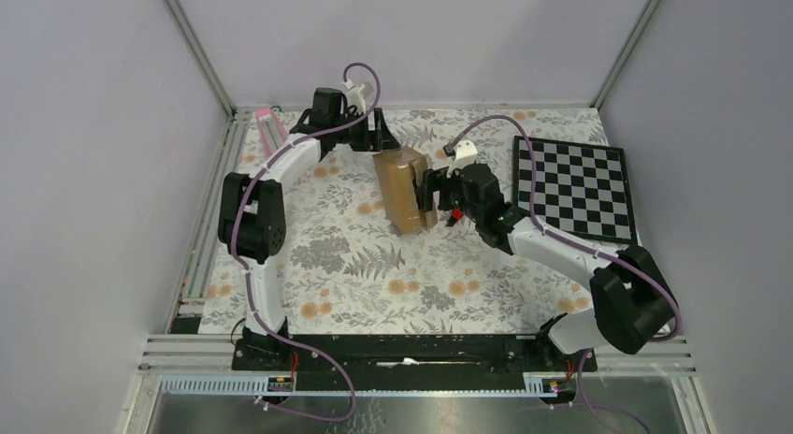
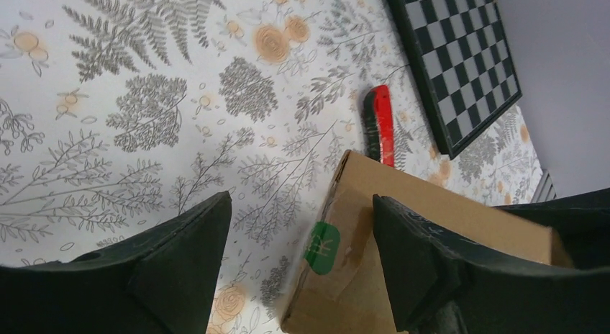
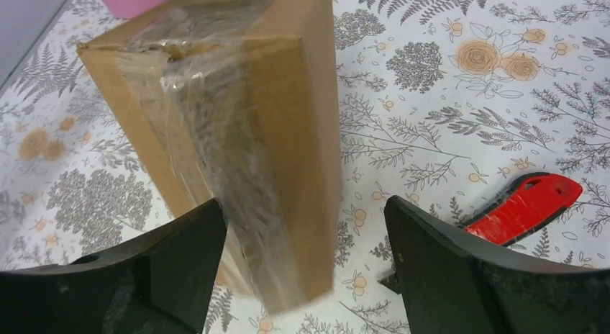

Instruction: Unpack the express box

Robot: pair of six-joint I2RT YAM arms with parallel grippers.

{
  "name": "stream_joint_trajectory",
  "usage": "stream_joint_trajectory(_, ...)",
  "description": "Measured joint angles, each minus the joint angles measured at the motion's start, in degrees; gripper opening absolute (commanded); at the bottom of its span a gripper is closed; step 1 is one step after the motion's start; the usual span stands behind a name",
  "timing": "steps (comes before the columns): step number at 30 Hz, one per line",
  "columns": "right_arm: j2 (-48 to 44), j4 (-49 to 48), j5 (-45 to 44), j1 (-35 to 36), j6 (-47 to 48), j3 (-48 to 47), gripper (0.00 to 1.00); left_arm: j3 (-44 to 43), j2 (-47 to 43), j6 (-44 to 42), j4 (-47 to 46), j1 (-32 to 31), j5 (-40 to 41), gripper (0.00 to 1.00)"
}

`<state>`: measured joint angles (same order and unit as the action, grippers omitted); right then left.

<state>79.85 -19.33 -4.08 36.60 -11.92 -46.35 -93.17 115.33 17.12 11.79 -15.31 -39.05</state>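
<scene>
My fingers (image 3: pixel 173 265) were black, the box (image 1: pixel 404 186) brown, the knife (image 3: pixel 529 204) red, the chessboard (image 1: pixel 572 186) black-and-white, the table (image 1: pixel 355 256) fern-and-flower printed.

Left arm (image 1: pixel 283 167): upper link rises from the base to a bent elbow on the left side. The white forearm runs up and inward to the wrist at the far side. Left gripper (image 1: pixel 382 135) is turned toward centre. From above its tips are hard to make out, probably angled downward. In its wrist view the fingers (image 2: pixel 183 265) stand apart, jaws open.

Right arm (image 1: pixel 554 247): elbow folded low on the right, forearm stretched up-left toward centre. Right gripper (image 1: pixel 430 189) faces left, jaws spread wide.
</scene>
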Motion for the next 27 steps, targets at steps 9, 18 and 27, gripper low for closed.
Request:
stream_joint_trajectory(9, 3.7, 4.6, -4.4, 0.5, -0.3, -5.1, 0.33, 0.0, 6.7, -0.9, 5.5, -0.1, 0.7, 0.76)
stream_joint_trajectory(18, 4.2, 13.0, -7.6, 2.3, -3.6, -9.2, 0.29, 0.0, 7.0, 0.9, 6.5, -0.2, 3.7, 0.82)
stream_joint_trajectory(27, 4.1, 18.9, -8.0, 2.8, 0.7, -12.8, 0.77, -1.3, 1.2, 4.4, 10.5, 0.2, 12.8, 0.83)
